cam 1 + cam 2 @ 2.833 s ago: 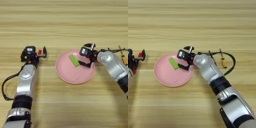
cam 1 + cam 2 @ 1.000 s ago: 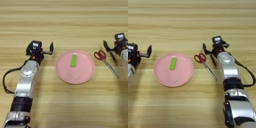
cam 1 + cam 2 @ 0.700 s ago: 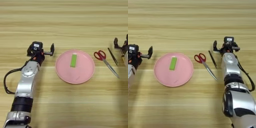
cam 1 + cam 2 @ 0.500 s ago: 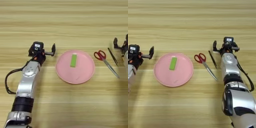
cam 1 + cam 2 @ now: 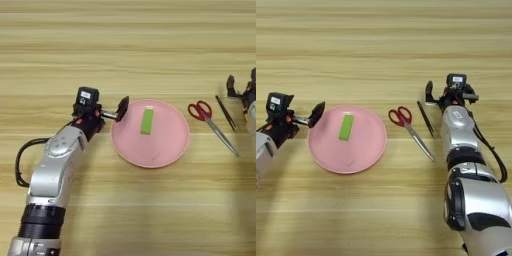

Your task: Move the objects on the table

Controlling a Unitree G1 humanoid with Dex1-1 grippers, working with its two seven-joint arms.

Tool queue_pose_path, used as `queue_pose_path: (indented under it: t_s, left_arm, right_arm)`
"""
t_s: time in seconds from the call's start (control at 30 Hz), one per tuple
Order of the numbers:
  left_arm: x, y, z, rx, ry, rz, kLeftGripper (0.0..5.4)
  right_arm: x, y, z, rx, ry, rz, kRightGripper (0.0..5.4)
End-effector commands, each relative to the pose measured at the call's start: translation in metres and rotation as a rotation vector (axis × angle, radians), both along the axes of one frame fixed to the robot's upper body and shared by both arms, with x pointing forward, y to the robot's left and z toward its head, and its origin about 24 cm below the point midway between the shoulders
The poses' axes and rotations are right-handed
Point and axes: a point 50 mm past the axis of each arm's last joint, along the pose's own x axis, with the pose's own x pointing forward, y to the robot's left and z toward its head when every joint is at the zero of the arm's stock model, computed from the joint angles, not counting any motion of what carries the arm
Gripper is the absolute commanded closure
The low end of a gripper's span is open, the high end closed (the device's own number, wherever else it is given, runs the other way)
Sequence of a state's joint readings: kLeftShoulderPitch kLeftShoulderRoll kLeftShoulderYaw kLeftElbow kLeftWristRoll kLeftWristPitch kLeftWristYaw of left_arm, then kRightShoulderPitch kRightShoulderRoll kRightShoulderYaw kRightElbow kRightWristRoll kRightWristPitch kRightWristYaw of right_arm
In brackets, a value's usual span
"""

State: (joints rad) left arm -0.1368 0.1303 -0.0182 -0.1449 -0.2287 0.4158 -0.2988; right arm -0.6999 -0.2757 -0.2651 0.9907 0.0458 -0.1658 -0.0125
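Right gripper (image 5: 448, 96) is cut off in the left eye view; jaws apart beside the thin black pointed tool (image 5: 425, 118). Left gripper (image 5: 102, 107), jaws apart, at the round pink plate's (image 5: 165, 150) nine o'clock; flat lime-green rectangular block (image 5: 147, 121) on it

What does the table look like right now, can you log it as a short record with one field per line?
surface: wooden table
plate: pink plate, near the middle of the table
block: green block lying flat in the plate
scissors: red-handled scissors on the table, right of the plate
tool: thin black tool, right of the scissors
left gripper: at the plate's left rim, open
right gripper: just right of the black tool, open, holding nothing
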Motion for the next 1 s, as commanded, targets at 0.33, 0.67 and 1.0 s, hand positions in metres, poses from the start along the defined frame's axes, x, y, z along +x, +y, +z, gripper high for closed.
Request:
queue_pose_path:
  t_s: [0.33, 0.67, 1.0]
  left_arm:
    - [-0.009, -0.018, 0.014, -0.030, 0.088, -0.174, 0.00]
    - [-0.001, -0.023, -0.010, 0.120, 0.163, -0.192, 0.00]
    - [-0.002, -0.031, -0.020, 0.133, 0.209, -0.247, 0.00]
  right_arm:
    - [0.003, 0.009, 0.009, 0.026, -0.043, -0.012, 0.03]
    - [0.002, 0.009, 0.010, 0.041, -0.044, -0.028, 0.03]
    - [0.002, 0.009, 0.010, 0.049, -0.044, -0.033, 0.03]
